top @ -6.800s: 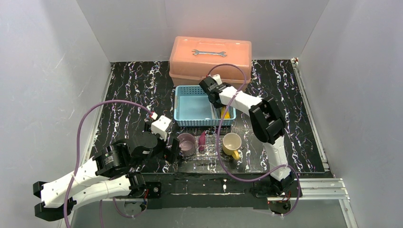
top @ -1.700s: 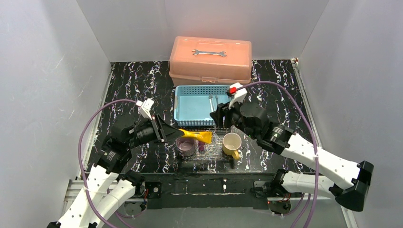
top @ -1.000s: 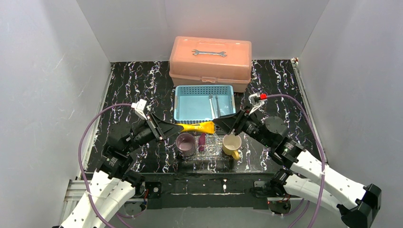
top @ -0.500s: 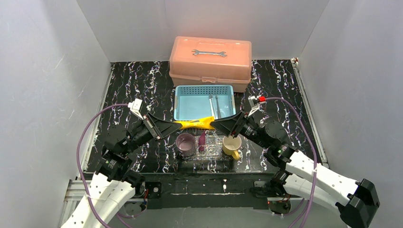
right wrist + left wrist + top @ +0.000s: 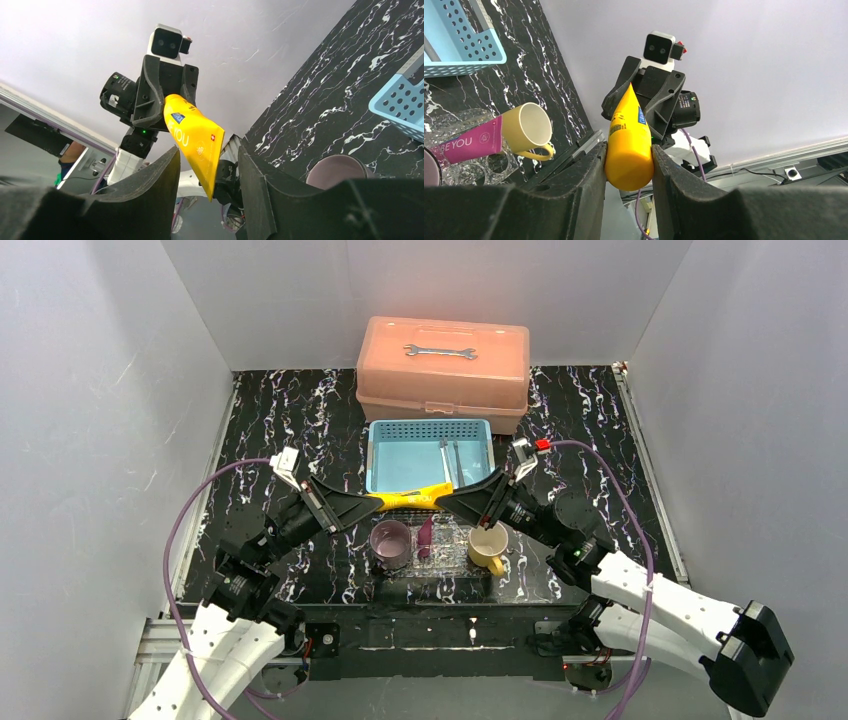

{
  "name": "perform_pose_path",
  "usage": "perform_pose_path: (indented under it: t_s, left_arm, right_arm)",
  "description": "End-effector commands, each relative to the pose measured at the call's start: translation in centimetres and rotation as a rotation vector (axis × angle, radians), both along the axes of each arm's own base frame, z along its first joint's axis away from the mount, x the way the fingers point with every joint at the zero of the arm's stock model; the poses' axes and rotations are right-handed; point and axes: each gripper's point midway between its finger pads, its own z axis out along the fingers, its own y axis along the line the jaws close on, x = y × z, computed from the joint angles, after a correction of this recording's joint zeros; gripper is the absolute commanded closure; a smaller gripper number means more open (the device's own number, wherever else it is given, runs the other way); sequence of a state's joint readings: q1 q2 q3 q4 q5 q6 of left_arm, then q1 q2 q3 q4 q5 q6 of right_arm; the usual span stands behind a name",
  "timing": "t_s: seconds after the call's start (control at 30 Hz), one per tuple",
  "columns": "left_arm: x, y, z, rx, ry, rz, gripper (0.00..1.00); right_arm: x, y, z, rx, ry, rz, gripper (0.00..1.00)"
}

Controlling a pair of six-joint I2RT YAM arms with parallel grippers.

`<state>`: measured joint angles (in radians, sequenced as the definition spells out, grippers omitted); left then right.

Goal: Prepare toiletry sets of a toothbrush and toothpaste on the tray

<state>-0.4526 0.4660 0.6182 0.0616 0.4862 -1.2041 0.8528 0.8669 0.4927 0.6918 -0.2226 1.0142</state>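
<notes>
From above, the left claw point(image 5: 372, 503) is clamped on the rounded end of the yellow toothpaste tube point(image 5: 410, 498). The tube is held level in the air over the near edge of the light-blue basket point(image 5: 405, 465). The right claw point(image 5: 445, 502) meets it from the other side, at its flat end. Below lies the clear tray point(image 5: 447, 562) on the black tabletop point(image 5: 280, 410), with a purple mug point(image 5: 390, 543), a magenta tube point(image 5: 425, 536) and a yellow mug point(image 5: 488, 544). One pale and one dark grey toothbrush lie in the basket.

The left wrist view shows both of its fingers pressed against the yellow tube's fat end.

In the right wrist view, the crimped end sits between the right claw's fingers point(image 5: 150, 200). They stand apart, with a gap beside one finger; whether the other touches it I cannot tell.
</notes>
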Motion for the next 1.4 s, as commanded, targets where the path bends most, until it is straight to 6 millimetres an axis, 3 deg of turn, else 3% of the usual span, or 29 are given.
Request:
perform_pose_path:
  t_s: [0.0,0.23,0.57,0.8,0.9,1.0,1.37]
  left_arm:
    - [-0.1,-0.2,1.0,-0.041,-0.04,-0.021,1.0]
    - [-0.2,-0.3,0.8,-0.044,-0.042,-0.034,1.0]
    - [-0.4,-0.6,0.7,-0.049,-0.038,-0.058,1.0]
    - [-0.6,-0.8,0.4,-0.047,-0.037,-0.078,1.0]
    - [-0.7,-1.0,0.2,-0.048,-0.029,-0.094,1.0]
    - [-0.8,-1.1,0.1,-0.046,-0.026,-0.107,1.0]
    - [-0.9,-1.5,-1.5,-0.014,0.001,-0.14,0.42]
  right_arm:
    - [-0.8,-0.4,3.3,0.094,-0.072,0.027,0.47]
    - [-0.9,-0.4,3.7,0.106,-0.084,0.033,0.51]
    - [-1.0,-0.1,3.7,0.112,-0.078,0.05,0.63]
    - [-1.2,-0.1,3.8,0.111,-0.085,0.06,0.8]
    - [-1.3,0.0,3.9,0.11,-0.093,0.067,0.97]
    - [-1.5,-0.1,4.0,0.11,-0.105,0.07,0.99]
    - [-1.8,-0.6,4.3,0.067,-0.148,0.05,0.99]
